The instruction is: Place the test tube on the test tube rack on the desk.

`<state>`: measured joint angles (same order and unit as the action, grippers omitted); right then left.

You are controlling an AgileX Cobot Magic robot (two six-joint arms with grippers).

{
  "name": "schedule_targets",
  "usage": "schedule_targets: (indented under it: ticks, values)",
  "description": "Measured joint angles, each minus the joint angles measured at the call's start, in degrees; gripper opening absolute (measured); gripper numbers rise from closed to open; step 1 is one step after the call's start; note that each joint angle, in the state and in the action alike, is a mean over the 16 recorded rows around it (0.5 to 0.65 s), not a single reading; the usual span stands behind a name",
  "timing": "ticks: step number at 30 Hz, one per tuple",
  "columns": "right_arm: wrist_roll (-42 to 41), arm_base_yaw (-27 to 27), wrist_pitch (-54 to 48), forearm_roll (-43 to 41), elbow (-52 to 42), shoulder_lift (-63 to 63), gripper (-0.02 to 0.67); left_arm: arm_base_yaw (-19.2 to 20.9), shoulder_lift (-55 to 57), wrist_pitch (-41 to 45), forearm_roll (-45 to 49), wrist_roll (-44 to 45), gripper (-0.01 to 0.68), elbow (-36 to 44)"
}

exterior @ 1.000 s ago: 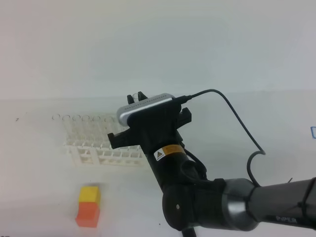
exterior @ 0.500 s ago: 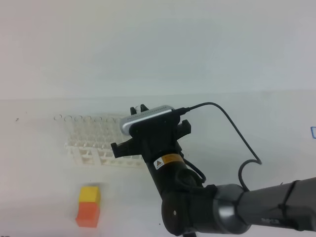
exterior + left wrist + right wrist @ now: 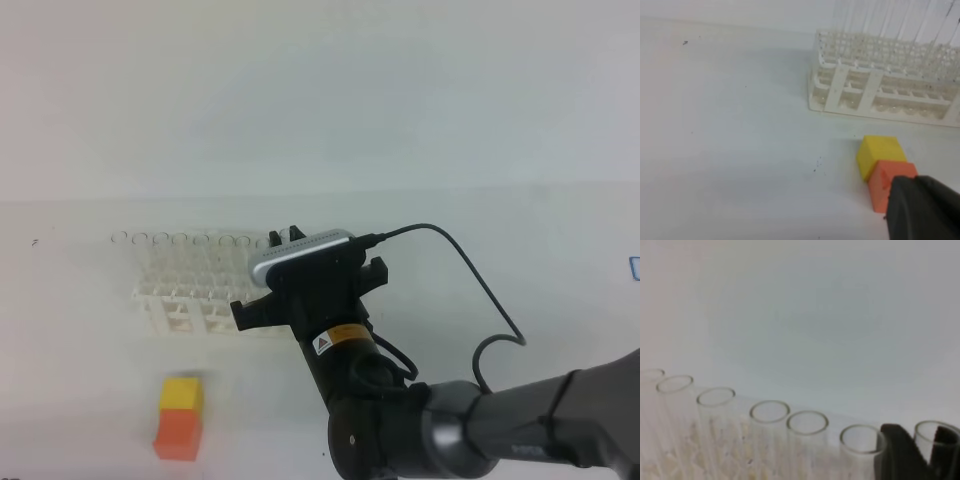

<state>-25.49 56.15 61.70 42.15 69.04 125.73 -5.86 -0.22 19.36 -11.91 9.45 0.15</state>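
Exterior high view is showing the right gripper point(image 3: 288, 235) reaching across to the right end of the test tube rack point(image 3: 190, 300), which is sitting on the desk point(image 3: 80, 380) at centre-left, w/ a row of clear tubes standing along its far side.

Risk, as I'm reading it: the test tube point(image 3: 936, 440) is hanging at the right end of that row, just beside a neighbour tube point(image 3: 861, 440) — if it's coming down off-centre, its tip is prob. catching the lattice edge or knocking the neighbour. Glass on glass, thin walls, so a tilt could jam or chip it.

Right wrist view is showing dark finger tips at the bottom right, sitting around that last tube's rim — looks gripped, jaws only narrowly apart, tho the contact itself is partly cut off by the frame edge.

Left gripper point(image 3: 925, 207) is idling near the yellow-and-orange block point(image 3: 882, 165); can't tell its opening.
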Motion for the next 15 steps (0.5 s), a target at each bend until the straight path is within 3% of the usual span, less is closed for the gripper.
schedule_targets:
  ticks: [15]
  values:
    - [-1.2,-0.1,-1.2,0.0,0.2,0.4,0.126,0.0,0.0,0.0,0.0,0.0,-0.001,0.0]
